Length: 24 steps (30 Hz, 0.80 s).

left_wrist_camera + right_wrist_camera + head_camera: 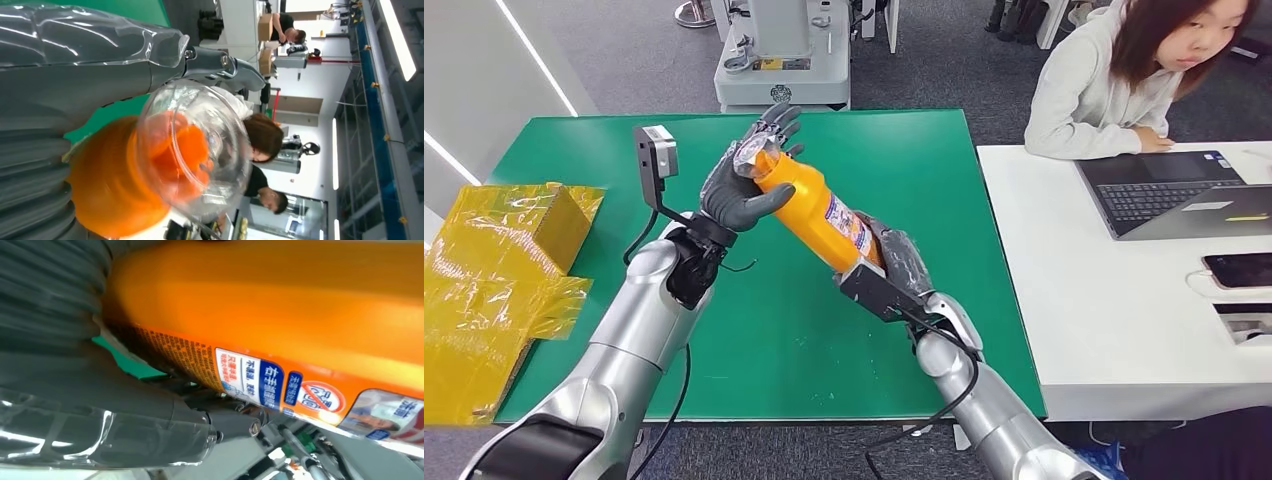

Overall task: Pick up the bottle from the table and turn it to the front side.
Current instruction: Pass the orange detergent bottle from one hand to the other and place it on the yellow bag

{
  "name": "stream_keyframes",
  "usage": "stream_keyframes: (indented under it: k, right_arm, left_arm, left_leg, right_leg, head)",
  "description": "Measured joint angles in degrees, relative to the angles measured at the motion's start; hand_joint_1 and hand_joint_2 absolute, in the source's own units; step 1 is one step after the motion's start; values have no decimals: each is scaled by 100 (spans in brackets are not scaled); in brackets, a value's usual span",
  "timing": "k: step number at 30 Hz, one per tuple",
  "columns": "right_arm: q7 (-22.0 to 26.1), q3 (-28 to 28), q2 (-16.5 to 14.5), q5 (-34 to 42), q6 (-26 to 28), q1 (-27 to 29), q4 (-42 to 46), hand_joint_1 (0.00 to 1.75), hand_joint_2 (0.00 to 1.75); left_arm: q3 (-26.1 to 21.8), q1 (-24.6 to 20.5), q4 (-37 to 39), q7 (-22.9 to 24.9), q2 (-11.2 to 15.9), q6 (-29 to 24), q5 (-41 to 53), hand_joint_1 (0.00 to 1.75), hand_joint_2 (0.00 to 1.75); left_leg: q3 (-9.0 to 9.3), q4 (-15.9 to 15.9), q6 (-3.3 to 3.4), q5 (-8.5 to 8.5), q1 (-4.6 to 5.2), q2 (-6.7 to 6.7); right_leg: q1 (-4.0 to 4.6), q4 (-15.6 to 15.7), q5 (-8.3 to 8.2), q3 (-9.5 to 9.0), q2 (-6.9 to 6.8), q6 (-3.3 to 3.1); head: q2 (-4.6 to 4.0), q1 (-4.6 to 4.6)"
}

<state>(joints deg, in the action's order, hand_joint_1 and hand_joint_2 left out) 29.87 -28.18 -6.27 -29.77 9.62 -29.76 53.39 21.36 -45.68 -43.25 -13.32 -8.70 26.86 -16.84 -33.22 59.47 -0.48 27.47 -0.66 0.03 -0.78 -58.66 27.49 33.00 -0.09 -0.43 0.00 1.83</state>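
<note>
An orange bottle (816, 208) with a clear cap and a blue, white and red label is held tilted in the air above the green table (904, 160). My left hand (742, 180) grips its neck and cap end. My right hand (894, 262) grips its base. In the left wrist view the clear cap (200, 150) and orange neck sit right against my left hand (45, 100). Up close in the right wrist view, the bottle's label (280, 385) lies against my right hand (90, 405).
Yellow wrapped boxes (494, 280) lie at the table's left edge. A white desk (1114, 300) on the right carries a laptop (1174, 195) and a phone (1239, 270), with a person (1114, 75) seated behind it. A grey machine (784, 60) stands beyond the table.
</note>
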Motion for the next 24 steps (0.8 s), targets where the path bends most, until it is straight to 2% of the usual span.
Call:
stream_keyframes:
  k: [2, 3, 4, 6, 11, 13, 14, 15, 17, 21, 24]
  right_arm:
    - [39, 38, 0, -19, 102, -6, -78, 175, 175]
    - [55, 63, 0, -23, 146, -8, -105, 175, 175]
    - [63, 90, 0, -23, 184, -8, -121, 175, 175]
    - [66, 145, 0, -23, 256, -6, -134, 175, 175]
    - [80, 307, 0, 48, 421, 38, -118, 175, 175]
    - [91, 345, 0, 104, 461, 77, -81, 175, 175]
    - [96, 364, -1, 133, 482, 99, -57, 175, 175]
    - [103, 385, -2, 162, 511, 119, -32, 175, 175]
    - [115, 430, -10, 228, 594, 150, 25, 175, 175]
    - [118, 526, -21, 339, 713, 194, 159, 175, 175]
    - [129, 585, -33, 384, 777, 228, 225, 175, 175]
  left_arm:
    - [43, -18, 0, 48, -4, 53, -66, 127, 175]
    - [78, -25, 1, 55, -9, 63, -86, 161, 175]
    - [114, -29, 1, 48, -13, 59, -100, 168, 175]
    - [189, -32, 2, 13, -27, 25, -106, 166, 175]
    - [337, -32, 2, -14, -50, -6, -122, 145, 175]
    - [382, -33, 2, -12, -51, -5, -148, 106, 175]
    - [402, -33, 2, -8, -52, -3, -165, 104, 175]
    - [418, -32, 2, 0, -57, 2, -185, 109, 175]
    - [448, -27, 3, 31, -76, 19, -232, 150, 175]
    - [525, -16, 7, 51, -138, 36, -344, 171, 175]
    - [561, -14, 20, 30, -192, 38, -420, 175, 175]
  left_leg:
    - [0, 0, 0, 0, 0, 0]
    - [0, 0, 0, 0, 0, 0]
    - [0, 1, 0, 0, 0, 0]
    - [0, 1, 0, 0, 0, 0]
    - [0, 1, 0, 0, 0, 0]
    - [0, 1, 0, 0, 0, 0]
    - [0, 1, 0, 0, 0, 0]
    - [0, 1, 0, 0, 0, 0]
    - [-1, 1, 0, 0, 0, 0]
    - [-2, 1, 0, 0, 0, -1]
    - [-4, 1, 0, 0, 0, -1]
  right_leg:
    - [0, 0, 0, 0, 0, 0]
    - [0, 0, 0, 0, 0, 0]
    - [0, 0, 0, 0, 0, 0]
    - [0, 1, 0, 0, 0, 0]
    - [0, 0, 0, 0, 1, 0]
    - [0, 0, 0, 1, 1, 0]
    - [0, 0, 0, 1, 0, 0]
    - [0, 0, 0, 1, 0, 0]
    - [0, 0, 0, 1, 0, 0]
    - [0, 0, 0, 1, -1, 0]
    - [0, 1, 0, 1, -1, 1]
  head:
    - [0, 0]
    - [0, 0]
    - [0, 0]
    - [0, 0]
    - [0, 0]
    - [0, 1]
    - [0, 1]
    - [0, 1]
    - [0, 1]
    - [0, 0]
    - [0, 0]
